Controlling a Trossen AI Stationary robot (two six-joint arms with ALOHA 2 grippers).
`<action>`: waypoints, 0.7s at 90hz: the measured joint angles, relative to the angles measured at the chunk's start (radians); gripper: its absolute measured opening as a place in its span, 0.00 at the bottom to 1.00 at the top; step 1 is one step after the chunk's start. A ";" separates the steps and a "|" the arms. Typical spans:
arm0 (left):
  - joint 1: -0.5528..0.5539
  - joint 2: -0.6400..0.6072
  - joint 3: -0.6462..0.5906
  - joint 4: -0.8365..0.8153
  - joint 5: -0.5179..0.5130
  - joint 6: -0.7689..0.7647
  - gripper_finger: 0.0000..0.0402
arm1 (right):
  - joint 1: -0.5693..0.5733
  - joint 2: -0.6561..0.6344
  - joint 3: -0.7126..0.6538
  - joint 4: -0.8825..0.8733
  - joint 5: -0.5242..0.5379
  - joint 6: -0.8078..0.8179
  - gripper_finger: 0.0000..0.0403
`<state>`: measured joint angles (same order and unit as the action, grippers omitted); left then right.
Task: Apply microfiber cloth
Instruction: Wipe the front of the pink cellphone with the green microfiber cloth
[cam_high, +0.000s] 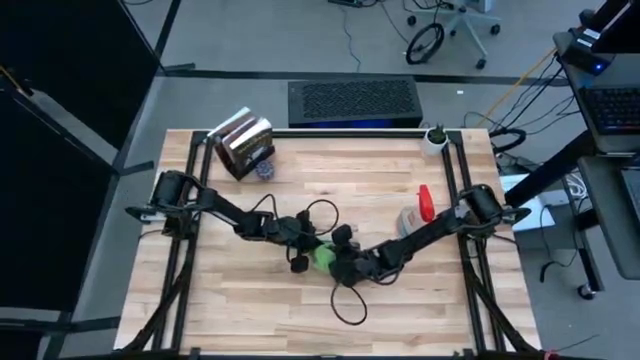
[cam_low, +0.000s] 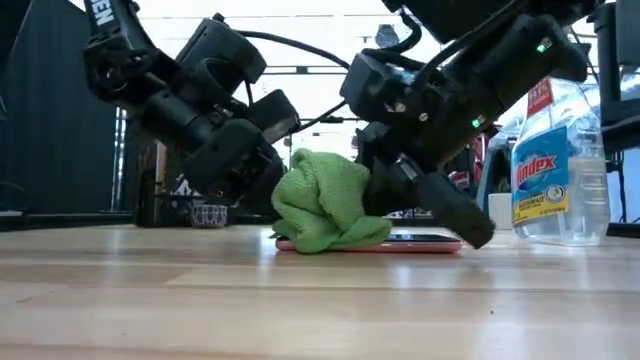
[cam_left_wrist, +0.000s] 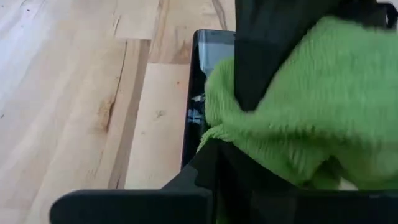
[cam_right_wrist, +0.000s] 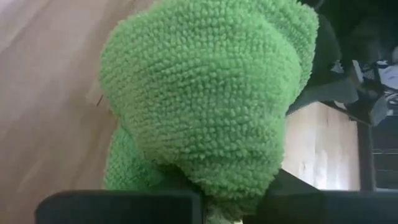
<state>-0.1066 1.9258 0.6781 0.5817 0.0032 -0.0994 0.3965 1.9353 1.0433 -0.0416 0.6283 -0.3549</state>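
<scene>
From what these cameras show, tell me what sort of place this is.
Probably a robotics lab or workshop. A wooden table in a metal frame holds the two arms, a microfiber cloth and a Windex spray bottle; beyond it are loose floor cables and a rolling office chair.

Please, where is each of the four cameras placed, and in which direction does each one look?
High view: above the table, looking straight down; both arms meet at the microfiber cloth.
Low view: at table-top height, looking level across; both arms come down around the cloth, lying on a flat device.
Left wrist view: on the left arm, facing cloth and device; dark fingers show.
Right wrist view: on the right arm, filled by the cloth.
All four share the cloth.
</scene>
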 joint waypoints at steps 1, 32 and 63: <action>0.000 0.000 0.000 0.000 0.000 0.000 0.00 | 0.000 -0.006 0.000 -0.011 -0.002 0.001 0.08; 0.000 0.006 -0.010 -0.022 -0.005 0.002 0.00 | 0.046 -0.092 0.000 -0.464 -0.024 0.190 0.08; 0.000 -0.024 -0.012 -0.021 -0.004 -0.001 0.00 | 0.029 -0.124 0.062 -0.367 0.026 0.175 0.08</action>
<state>-0.1070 1.9022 0.6659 0.5604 -0.0006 -0.1002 0.4259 1.8114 1.1050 -0.4090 0.6545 -0.1795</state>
